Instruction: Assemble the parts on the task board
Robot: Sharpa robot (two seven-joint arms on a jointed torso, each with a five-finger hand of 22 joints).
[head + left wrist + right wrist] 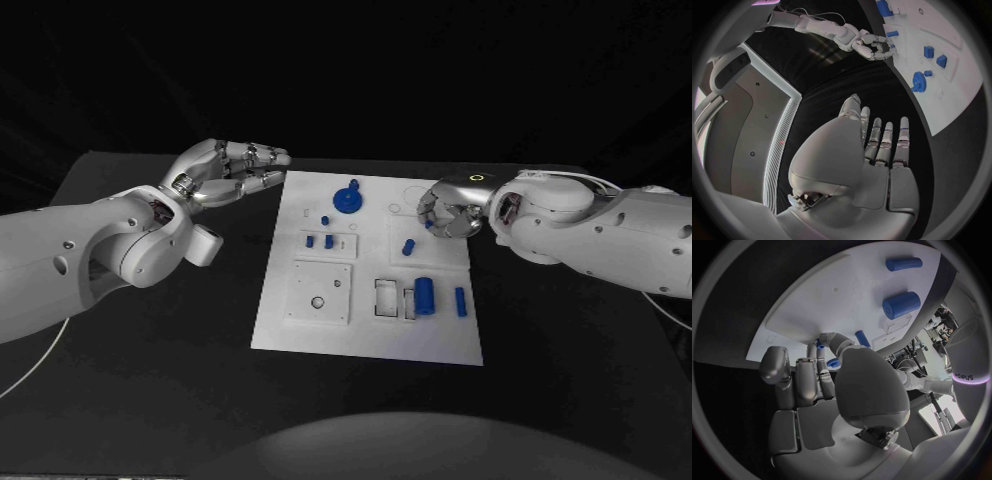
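- White task board (433,340) lay on the black counter (144,390) between both robot hands.
- Left robot hand (231,172) hovered empty, fingers apart, beside the board.
- Right robot hand (450,210) curled over the board; whether it held anything was unclear.
- Blue parts (426,296) lay just beside it.

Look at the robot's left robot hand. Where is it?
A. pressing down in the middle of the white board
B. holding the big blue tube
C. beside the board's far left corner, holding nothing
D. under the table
C: in the head view the left robot hand hangs just off the far left corner of the task board, and the left wrist view shows its fingers straight with nothing between them.
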